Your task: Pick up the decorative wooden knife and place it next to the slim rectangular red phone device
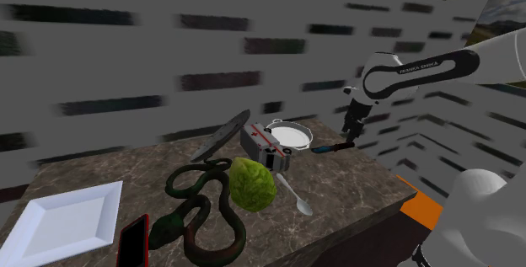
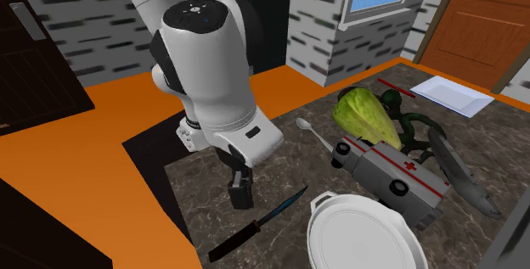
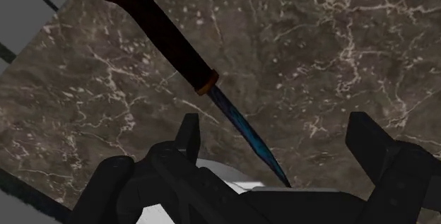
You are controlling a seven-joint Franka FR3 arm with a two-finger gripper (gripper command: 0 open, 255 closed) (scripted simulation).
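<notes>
- The knife [image 3: 201, 81] has a near-black handle, a brown collar and a slim blue blade, and lies flat on the bench [image 3: 318, 46] just beside the white pan [image 2: 361, 238].
- The tool [image 3: 275, 134] hovers near the pan with its fingers spread, gripping nothing.

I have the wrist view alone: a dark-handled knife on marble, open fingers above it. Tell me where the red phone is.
Observer: The red phone lies at the opposite end of the table from the knife, beside a white square plate.
Operator: Name what lies between them.
Observer: A white pan, a toy ambulance, a green lettuce and a dark snake.
Operator: Report any lookalike.
Observer: A larger grey knife lies just beyond the ambulance.
</notes>
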